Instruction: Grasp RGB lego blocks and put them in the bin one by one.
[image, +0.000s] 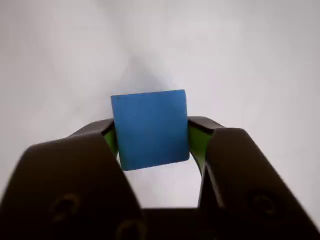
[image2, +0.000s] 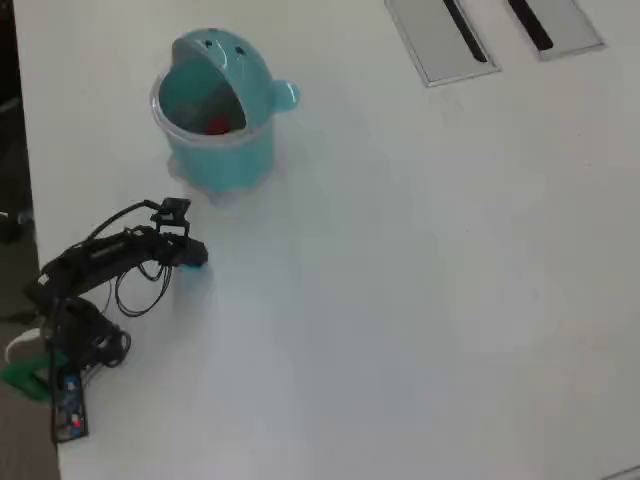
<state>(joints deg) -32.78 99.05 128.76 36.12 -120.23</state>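
Note:
In the wrist view a blue lego block (image: 150, 129) sits squeezed between the green pads of my dark gripper (image: 151, 140), held over the white table. In the overhead view the gripper (image2: 193, 256) is at the left of the table, below the bin, with a bit of blue at its tip. The light-teal bin (image2: 215, 150) stands at the upper left with its domed lid flipped open; a red block (image2: 216, 125) lies inside it. The yellow-green block is out of view.
The arm's base and cables (image2: 70, 340) sit at the table's left edge. Two flat grey panels with dark strips (image2: 440, 35) lie at the far top right. The table (image2: 420, 280) is plain white.

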